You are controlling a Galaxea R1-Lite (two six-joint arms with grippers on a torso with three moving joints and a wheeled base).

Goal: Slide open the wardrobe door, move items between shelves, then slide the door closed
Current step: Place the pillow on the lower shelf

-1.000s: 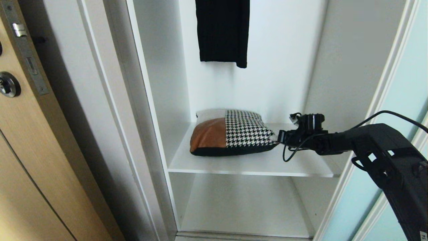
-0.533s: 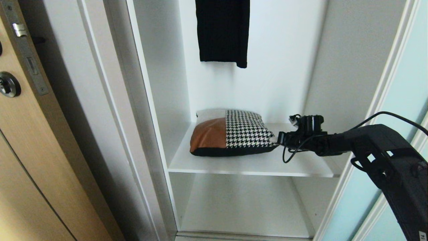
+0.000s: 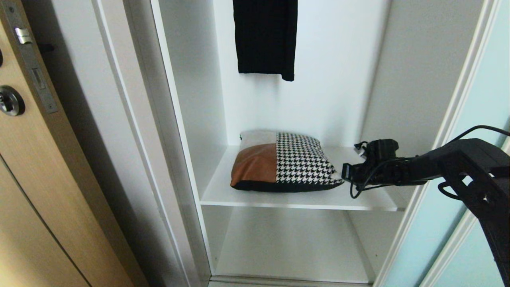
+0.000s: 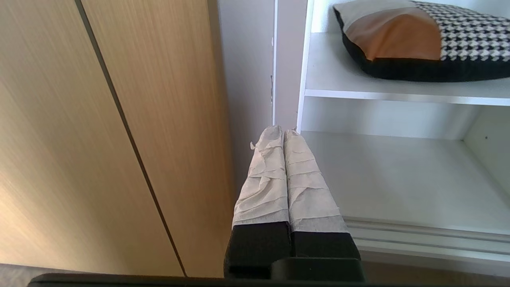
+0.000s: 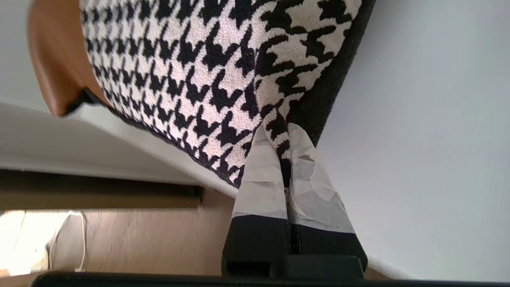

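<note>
Pinching the cushion (image 3: 285, 163) corner, the right gripper (image 5: 283, 137) should pull slowly and level, so the fabric does not slip out.

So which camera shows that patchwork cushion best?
The head view: the whole cushion lies on the upper shelf. The left wrist view catches part; the right wrist view shows its corner pinched in the right gripper.
</note>
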